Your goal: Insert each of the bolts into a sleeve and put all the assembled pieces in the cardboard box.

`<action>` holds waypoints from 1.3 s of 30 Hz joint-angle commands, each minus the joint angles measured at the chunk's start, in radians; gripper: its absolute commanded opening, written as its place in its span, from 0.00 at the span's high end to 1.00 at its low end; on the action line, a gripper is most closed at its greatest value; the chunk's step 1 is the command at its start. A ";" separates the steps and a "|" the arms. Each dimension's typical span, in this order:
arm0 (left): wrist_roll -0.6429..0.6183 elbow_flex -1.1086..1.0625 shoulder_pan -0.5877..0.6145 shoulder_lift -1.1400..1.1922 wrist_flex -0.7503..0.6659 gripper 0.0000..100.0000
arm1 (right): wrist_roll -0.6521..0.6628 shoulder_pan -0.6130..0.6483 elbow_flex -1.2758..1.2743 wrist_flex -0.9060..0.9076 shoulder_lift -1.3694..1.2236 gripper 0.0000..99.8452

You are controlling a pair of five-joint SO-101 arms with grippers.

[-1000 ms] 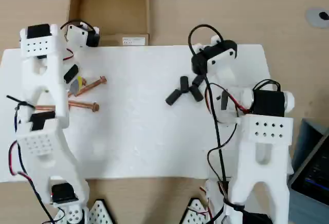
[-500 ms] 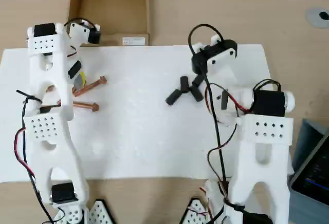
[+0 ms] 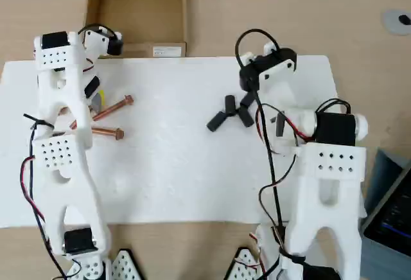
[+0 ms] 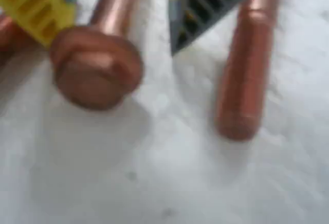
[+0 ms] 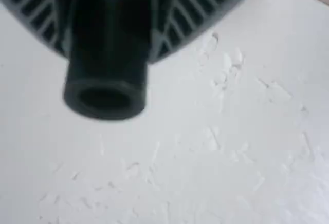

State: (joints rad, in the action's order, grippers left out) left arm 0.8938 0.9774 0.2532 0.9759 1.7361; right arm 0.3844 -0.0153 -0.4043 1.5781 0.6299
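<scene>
Three copper bolts [image 3: 110, 107] [image 3: 103, 132] lie on the white foam board [image 3: 180, 164] at the left. My left gripper [image 3: 94, 100] hangs over them, open. Close up, its yellow finger [image 4: 38, 3] and dark finger [image 4: 205, 5] stand on either side of one bolt [image 4: 97, 64], whose round head faces the camera. A second bolt [image 4: 247, 80] lies beside it. Four black sleeves [image 3: 228, 113] sit near the board's middle. My right gripper [image 3: 247, 103] is shut on a sleeve [image 5: 108, 54], open end toward the camera. The cardboard box [image 3: 90, 4] stands at the far left.
The foam board covers most of the wooden table, with bare foam between the bolts and the sleeves. Cables loop off both arms. A dark device [image 3: 392, 216] sits at the right edge of the table.
My left arm has swung toward the far side and a little right, bringing its gripper down over the bolts. The right arm and the sleeves have stayed put.
</scene>
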 commanded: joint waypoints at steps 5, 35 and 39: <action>-0.011 0.121 0.008 0.087 0.002 0.95 | 0.000 -0.008 -0.001 -0.017 0.031 0.99; -0.316 -0.259 -0.026 -0.687 0.018 0.99 | -0.028 -0.010 0.308 0.209 0.039 0.99; -0.325 -0.486 -0.028 -0.914 0.018 0.99 | -0.104 -0.010 0.306 0.210 0.058 0.99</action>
State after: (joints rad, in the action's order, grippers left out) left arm 0.5838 0.6229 0.2440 0.2700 1.7438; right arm 0.3153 -0.0169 -0.1557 1.7668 0.6329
